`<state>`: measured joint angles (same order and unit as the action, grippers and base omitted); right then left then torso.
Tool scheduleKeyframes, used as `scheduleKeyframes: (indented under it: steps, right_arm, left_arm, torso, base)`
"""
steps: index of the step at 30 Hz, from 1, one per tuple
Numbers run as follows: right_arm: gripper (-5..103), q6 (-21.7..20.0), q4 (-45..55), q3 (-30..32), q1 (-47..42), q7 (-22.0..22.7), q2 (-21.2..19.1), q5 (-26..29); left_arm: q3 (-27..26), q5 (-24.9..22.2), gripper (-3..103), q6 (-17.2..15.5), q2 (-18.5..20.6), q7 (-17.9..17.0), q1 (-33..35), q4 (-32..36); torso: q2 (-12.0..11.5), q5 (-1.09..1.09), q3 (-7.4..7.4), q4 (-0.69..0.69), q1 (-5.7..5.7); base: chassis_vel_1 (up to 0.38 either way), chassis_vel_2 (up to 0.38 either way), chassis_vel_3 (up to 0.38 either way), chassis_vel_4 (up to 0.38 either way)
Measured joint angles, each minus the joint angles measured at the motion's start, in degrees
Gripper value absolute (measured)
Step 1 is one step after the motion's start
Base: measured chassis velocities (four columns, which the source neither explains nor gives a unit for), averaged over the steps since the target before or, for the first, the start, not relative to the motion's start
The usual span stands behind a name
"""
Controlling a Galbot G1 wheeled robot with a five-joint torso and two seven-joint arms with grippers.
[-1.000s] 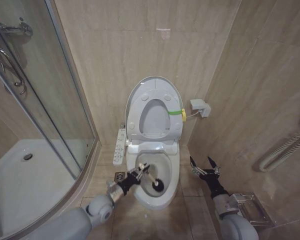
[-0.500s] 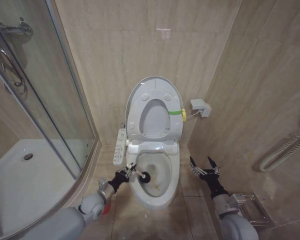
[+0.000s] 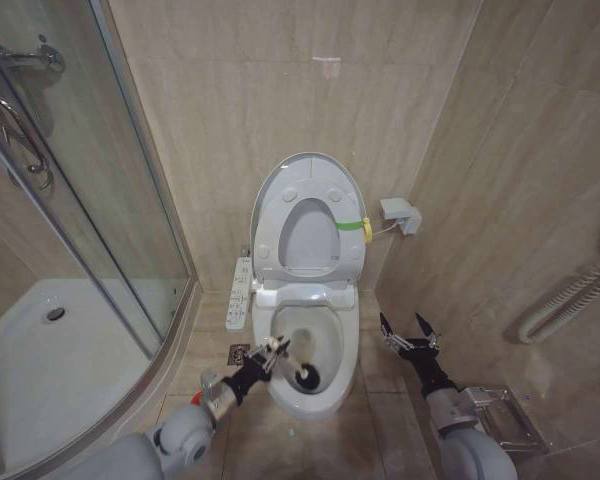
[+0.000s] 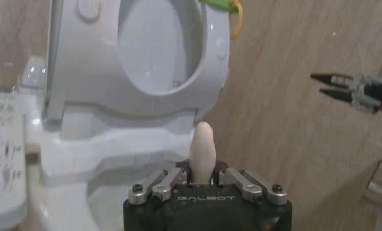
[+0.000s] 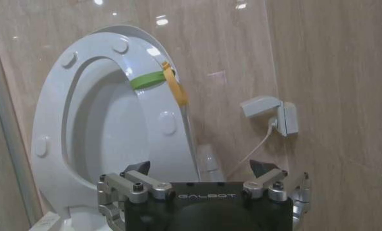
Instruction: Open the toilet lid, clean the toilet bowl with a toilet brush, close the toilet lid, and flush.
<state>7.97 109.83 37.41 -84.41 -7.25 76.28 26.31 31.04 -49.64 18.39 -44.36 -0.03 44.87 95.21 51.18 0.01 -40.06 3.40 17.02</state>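
Over the left rim of the white ceramic oval toilet bowl, left claw is clamped on the thin pale handle of the toilet brush; dark round head sits down inside the bowl near the brownish stain. Glossy white plastic toilet lid stands upright against the beige tiled wall, ring seat with yellow-green band raised against it. Right claw hovers right of the bowl, fingers spread wide, holding nothing. Left wrist view: handle tip pokes up between the closed fingers, right claw visible farther off. Right wrist view: spread fingers, lid, white wall box with cord.
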Motion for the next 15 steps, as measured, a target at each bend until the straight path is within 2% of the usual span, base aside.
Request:
scheduleKeyframes:
  steps: [4, 9, 12, 15]
  right_arm:
    - [100, 0.00, 0.00, 0.00, -0.01, 0.00, 0.00, 0.00]
    - [100, 0.00, 0.00, 0.00, 0.00, 0.00, 0.00, 0.00]
    - [100, 0.00, 0.00, 0.00, 0.00, 0.00, 0.00, 0.00]
    - [100, 0.00, 0.00, 0.00, 0.00, 0.00, 0.00, 0.00]
  left_arm:
    - [-0.11, 0.20, 22, -0.06, -0.30, -0.12, -0.07, -1.89]
    - [0.49, -2.14, 22, 0.04, -2.66, 1.05, -4.83, -7.29]
    - [1.64, -4.61, 22, 1.23, -5.27, 2.82, -9.58, -12.26]
    - [2.12, -6.02, 22, 1.69, -6.55, 3.70, -11.50, -14.12]
  torso:
    - [0.00, -0.01, 0.00, 0.00, 0.00]
    - [0.00, -0.01, -0.01, 0.01, 0.00]
    - [0.00, -0.01, -0.01, 0.02, 0.01]
    - [0.00, 0.00, -0.01, 0.02, 0.01]
  base:
    - [0.000, 0.000, 0.000, 0.000]
    - [0.000, 0.000, 0.000, 0.000]
    - [0.000, 0.000, 0.000, 0.000]
    - [0.000, 0.000, 0.000, 0.000]
